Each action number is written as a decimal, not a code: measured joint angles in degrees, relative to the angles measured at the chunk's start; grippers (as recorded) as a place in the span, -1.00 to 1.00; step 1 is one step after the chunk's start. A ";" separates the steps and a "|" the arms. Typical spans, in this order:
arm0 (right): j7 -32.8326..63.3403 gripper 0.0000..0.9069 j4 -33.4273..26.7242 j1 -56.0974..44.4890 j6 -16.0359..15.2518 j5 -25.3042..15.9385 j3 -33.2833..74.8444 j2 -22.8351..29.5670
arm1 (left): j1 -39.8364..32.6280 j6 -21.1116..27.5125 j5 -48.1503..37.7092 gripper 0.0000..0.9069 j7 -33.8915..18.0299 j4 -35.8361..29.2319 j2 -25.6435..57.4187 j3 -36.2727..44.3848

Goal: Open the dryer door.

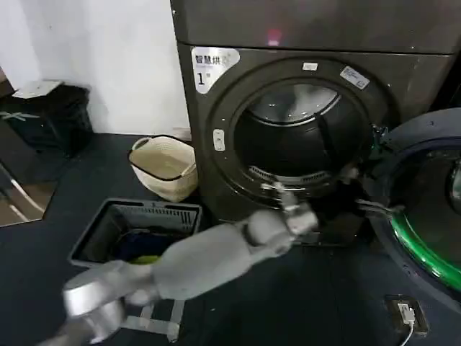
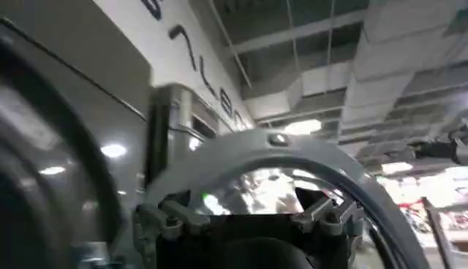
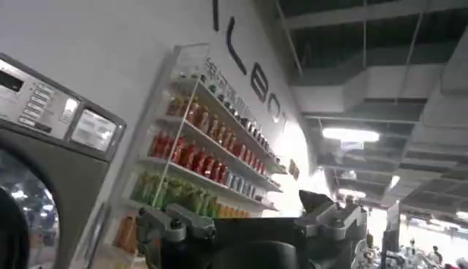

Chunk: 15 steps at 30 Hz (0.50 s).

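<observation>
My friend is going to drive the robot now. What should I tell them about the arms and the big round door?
Left gripper: reached out low in front of the drum mouth, fingers open, holding nothing.
Right gripper: open and empty, off to the side, facing shelves of bottles.
Dryer: drum mouth uncovered; you can see inside.
Dryer door: swung wide out to the robot's right, green inner rim facing out.
Done: the door looks open.
Left: probably just pull the left arm back, keeping clear of the door and the baskets on the floor.
</observation>
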 joint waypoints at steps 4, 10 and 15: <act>-0.01 1.00 0.00 0.15 -0.03 0.00 0.10 -0.27 | -0.25 -1.01 0.92 1.00 -0.68 -2.38 4.02 0.10; -0.02 1.00 0.34 0.30 -0.14 -0.05 0.37 -0.42 | -1.55 0.40 2.62 1.00 -2.37 -6.43 11.02 1.15; -0.11 1.00 0.24 0.29 -0.15 -0.36 0.89 -0.76 | -3.77 3.86 5.81 1.00 -2.56 -10.37 18.67 3.19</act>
